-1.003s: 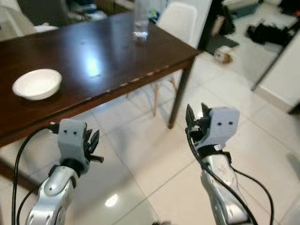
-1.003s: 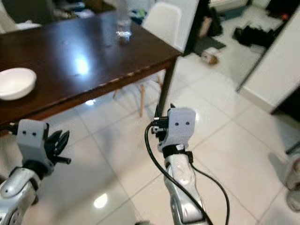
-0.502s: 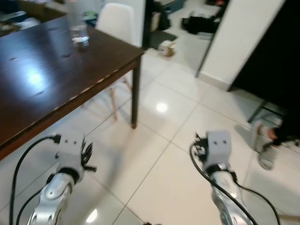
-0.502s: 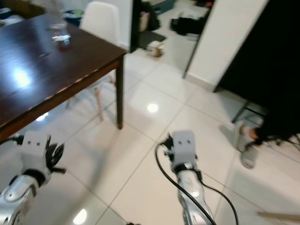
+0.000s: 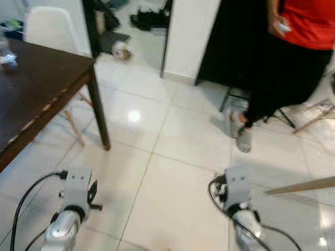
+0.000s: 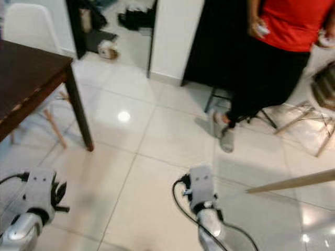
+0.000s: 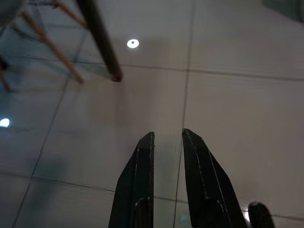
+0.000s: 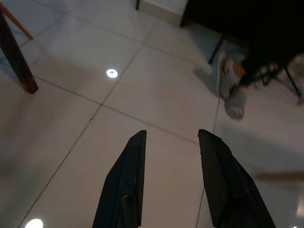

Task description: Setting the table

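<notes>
Both tools (image 8: 170, 142) empty above tiled floor (image 5: 178, 141)

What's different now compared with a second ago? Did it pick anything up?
The view swung right, away from the dark table: the bowl is gone from sight, and a person in a red top now stands ahead. Nothing was picked up. The left gripper and right gripper stay empty, held low over the floor tiles.
</notes>
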You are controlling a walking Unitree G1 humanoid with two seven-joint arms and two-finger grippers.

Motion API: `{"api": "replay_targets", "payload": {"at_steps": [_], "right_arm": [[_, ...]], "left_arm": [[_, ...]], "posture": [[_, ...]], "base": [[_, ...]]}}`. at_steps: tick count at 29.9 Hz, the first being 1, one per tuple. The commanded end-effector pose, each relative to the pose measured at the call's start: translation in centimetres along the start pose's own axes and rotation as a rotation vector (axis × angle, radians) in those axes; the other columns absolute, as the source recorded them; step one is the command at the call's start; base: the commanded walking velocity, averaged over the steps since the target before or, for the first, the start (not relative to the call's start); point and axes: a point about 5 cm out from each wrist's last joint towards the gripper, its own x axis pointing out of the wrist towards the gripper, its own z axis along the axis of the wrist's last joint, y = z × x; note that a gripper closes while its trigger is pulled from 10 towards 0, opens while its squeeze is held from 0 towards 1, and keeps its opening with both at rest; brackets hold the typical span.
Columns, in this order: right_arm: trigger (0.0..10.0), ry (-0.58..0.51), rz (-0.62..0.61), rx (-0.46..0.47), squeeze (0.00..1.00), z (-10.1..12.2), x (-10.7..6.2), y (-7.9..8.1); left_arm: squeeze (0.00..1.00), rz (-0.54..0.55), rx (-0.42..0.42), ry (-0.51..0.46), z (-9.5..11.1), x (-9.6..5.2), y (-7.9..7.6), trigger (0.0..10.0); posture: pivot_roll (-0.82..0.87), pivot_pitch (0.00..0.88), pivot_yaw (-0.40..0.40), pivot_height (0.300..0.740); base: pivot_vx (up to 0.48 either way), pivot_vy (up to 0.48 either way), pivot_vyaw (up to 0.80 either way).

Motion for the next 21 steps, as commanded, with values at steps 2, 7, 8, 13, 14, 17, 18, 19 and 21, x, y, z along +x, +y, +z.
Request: {"api": "replay_targets", "payload": {"at_steps": [2, 7, 8, 13, 14, 17, 18, 19, 21], "right_arm": [[10.0, -0.013, -0.023, -0.009, 0.0, 0.1, 0.1, -0.8], [10.0, -0.036, -0.03, -0.005, 0.0, 0.7, 0.5, -1.0], [10.0, -0.043, -0.031, -0.003, 0.0, 0.9, 0.6, -1.0], [10.0, -0.053, -0.031, -0.003, 0.0, 1.1, 0.6, -1.1], [10.0, -0.059, -0.03, -0.003, 0.0, 1.1, 0.7, -1.1], [10.0, -0.073, -0.025, -0.004, 0.0, 1.3, 0.8, -1.0], [10.0, -0.075, -0.022, -0.006, 0.0, 1.3, 0.9, -1.0], [10.0, -0.075, -0.021, -0.007, 0.0, 1.3, 0.9, -1.0], [10.0, -0.075, -0.02, -0.01, 0.0, 1.3, 0.9, -1.1]], "left_arm": [[0.0, -0.008, -0.002, -0.008, -0.1, 0.0, -0.3, 10.0], [0.0, -0.01, -0.009, -0.025, 0.4, 0.4, -0.4, 10.0], [0.0, -0.011, -0.013, -0.034, 0.5, 0.5, -0.5, 10.0], [0.0, -0.013, -0.016, -0.041, 0.6, 0.6, -0.7, 10.0], [0.0, -0.013, -0.017, -0.046, 0.6, 0.6, -0.7, 10.0], [0.0, -0.01, -0.019, -0.053, 0.5, 0.7, -0.7, 10.0], [0.0, -0.009, -0.02, -0.053, 0.4, 0.7, -0.7, 10.0], [0.0, -0.007, -0.02, -0.054, 0.4, 0.7, -0.7, 10.0], [0.0, -0.004, -0.022, -0.056, 0.5, 0.7, -0.8, 10.0]], "posture": [[-0.02, 0.051, 0.021, 0.74], [-0.02, 0.048, 0.021, 0.74], [-0.02, 0.045, 0.019, 0.74], [-0.02, 0.043, 0.017, 0.74], [-0.02, 0.043, 0.016, 0.74], [-0.03, 0.044, 0.01, 0.74], [-0.03, 0.044, 0.01, 0.74], [-0.03, 0.044, 0.01, 0.74], [-0.02, 0.046, 0.004, 0.74]], "base": [[0.0, 0.0, -0.8], [0.0, 0.0, -0.8], [0.0, 0.0, -0.8], [0.0, 0.0, -0.8], [0.0, 0.0, -0.8], [0.0, 0.0, -0.8], [0.0, 0.0, -0.8], [0.0, 0.0, -0.8], [0.0, 0.0, -0.8]]}}
